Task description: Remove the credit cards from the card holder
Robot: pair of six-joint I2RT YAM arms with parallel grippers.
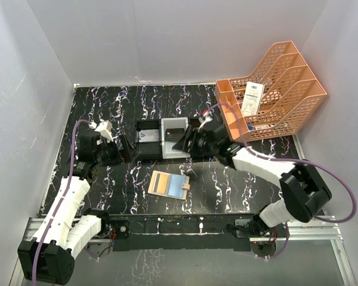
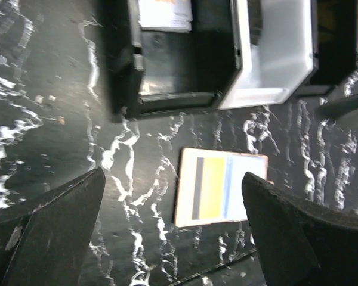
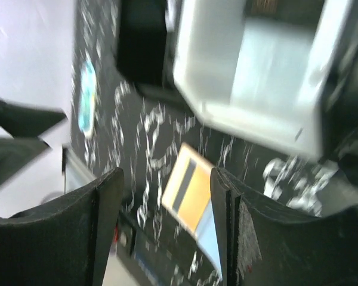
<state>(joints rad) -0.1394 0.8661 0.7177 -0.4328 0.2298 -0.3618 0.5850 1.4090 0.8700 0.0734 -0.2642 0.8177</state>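
Card holder (image 1: pixel 169 185) lies open and flat on the black marbled table (image 1: pixel 107 107), near the front edge and between the two arms. An orange file rack (image 1: pixel 280 83) stands at the far right, well apart from it. The three-compartment tray (image 1: pixel 150 149) sits just beyond the holder. The left gripper (image 2: pixel 173 179) hangs wide open and empty near the tray's left end. The right gripper (image 3: pixel 167 179) is by the tray's right end, its fingers partly apart with nothing between them, though that view is blurred.

A pale card (image 2: pixel 164 13) rests in the tray's left compartment. A gold face with a dark stripe (image 2: pixel 210 187) shows on the holder, probably a card still in its slot.

The job looks partly done. The next move likely calls for one gripper to pin the holder while the other pinches the gold card's edge and slides it out.
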